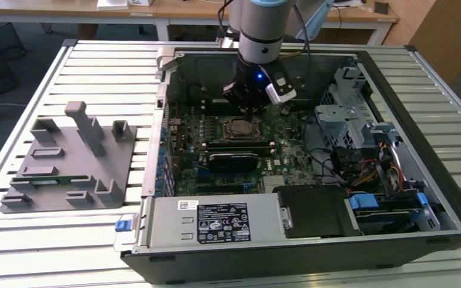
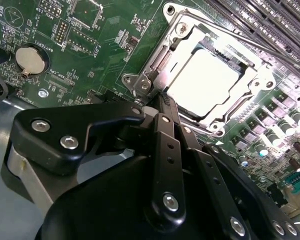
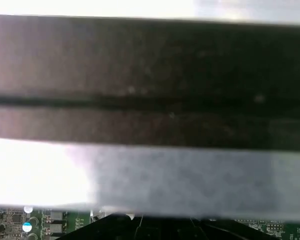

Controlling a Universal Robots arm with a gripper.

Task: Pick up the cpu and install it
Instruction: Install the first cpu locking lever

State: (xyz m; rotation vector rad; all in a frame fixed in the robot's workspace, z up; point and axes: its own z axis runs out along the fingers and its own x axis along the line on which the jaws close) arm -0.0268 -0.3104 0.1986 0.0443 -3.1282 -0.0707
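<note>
The cpu (image 2: 202,82) sat in the socket (image 2: 250,92) on the motherboard (image 2: 105,45), its pale metal top showing through the metal frame in the second wrist view. In the exterior view the socket (image 1: 239,127) lay near the middle of the open computer case (image 1: 422,150), which rested on the slatted worktop (image 1: 94,66). The gripper (image 2: 157,102) hung just beside the socket's corner, touching or nearly touching its frame; its black fingers (image 2: 165,150) looked drawn close together with nothing between them. In the exterior view the gripper (image 1: 251,102) was inside the case, just beyond the socket. A grey holder (image 1: 66,162) stood on the worktop at the exterior view's left, well apart.
</note>
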